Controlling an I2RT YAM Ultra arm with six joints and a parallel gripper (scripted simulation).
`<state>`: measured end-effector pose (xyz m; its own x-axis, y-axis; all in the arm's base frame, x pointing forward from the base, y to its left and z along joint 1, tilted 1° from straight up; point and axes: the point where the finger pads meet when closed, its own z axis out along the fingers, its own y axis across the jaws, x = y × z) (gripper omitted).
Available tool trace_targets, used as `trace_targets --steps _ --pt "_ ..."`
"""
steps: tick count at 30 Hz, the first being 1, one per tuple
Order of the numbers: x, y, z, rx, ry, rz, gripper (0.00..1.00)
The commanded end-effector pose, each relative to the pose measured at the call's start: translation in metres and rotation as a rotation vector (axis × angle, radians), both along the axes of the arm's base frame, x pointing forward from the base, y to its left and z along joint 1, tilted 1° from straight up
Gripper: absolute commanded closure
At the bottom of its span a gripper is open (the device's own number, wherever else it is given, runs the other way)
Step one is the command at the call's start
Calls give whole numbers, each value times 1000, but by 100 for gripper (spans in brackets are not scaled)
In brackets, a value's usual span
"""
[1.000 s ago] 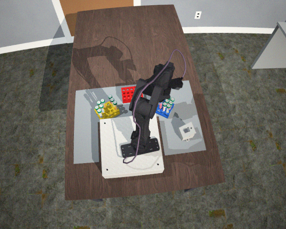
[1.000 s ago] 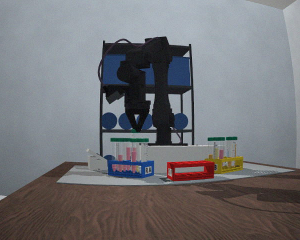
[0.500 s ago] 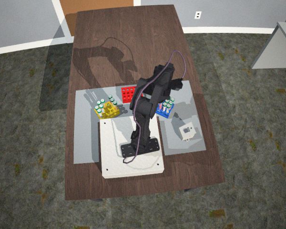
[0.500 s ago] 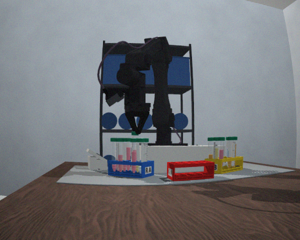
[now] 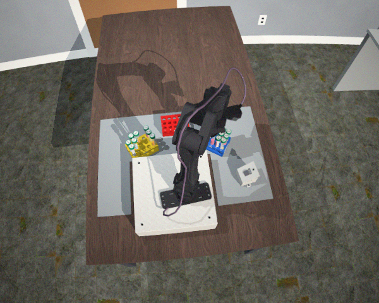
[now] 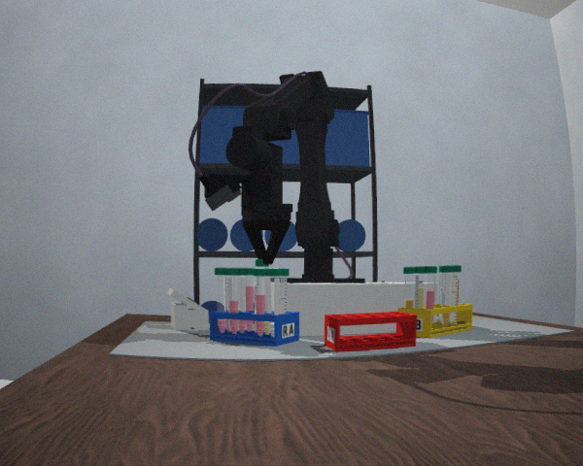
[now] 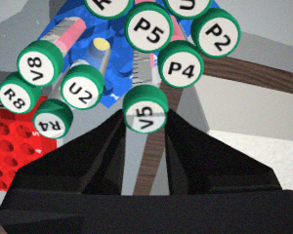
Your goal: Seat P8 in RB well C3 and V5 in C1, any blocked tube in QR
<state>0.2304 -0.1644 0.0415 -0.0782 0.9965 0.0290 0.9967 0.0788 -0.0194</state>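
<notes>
Lettering V5 shows only in the wrist view, on the green-rimmed cap of tube V5 (image 6: 261, 262) (image 7: 145, 109), gripped by the gripper (image 6: 267, 260) (image 7: 145, 119); the exterior view shows that cap above the other caps at the blue rack (image 5: 218, 150) (image 6: 254, 331) (image 7: 109, 78).

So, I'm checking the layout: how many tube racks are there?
3. Seen from the arm's base, the yellow rack is left, the blue rack right, the red rack between them, farther out. None seems hidden.
</notes>
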Motion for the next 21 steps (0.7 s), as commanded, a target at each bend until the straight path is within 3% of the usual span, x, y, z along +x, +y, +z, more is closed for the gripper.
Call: trace_targets --steps 1,2,3,9,21 --pt "-1 -2 -7 -2 2 -1 100" --pt "-1 -2 -7 -2 2 -1 100" --pt "10 -10 1 -24 -28 -1 100" --pt "-1 -1 -12 1 6 -1 100" --pt "0 -2 -14 -5 -2 -1 100"
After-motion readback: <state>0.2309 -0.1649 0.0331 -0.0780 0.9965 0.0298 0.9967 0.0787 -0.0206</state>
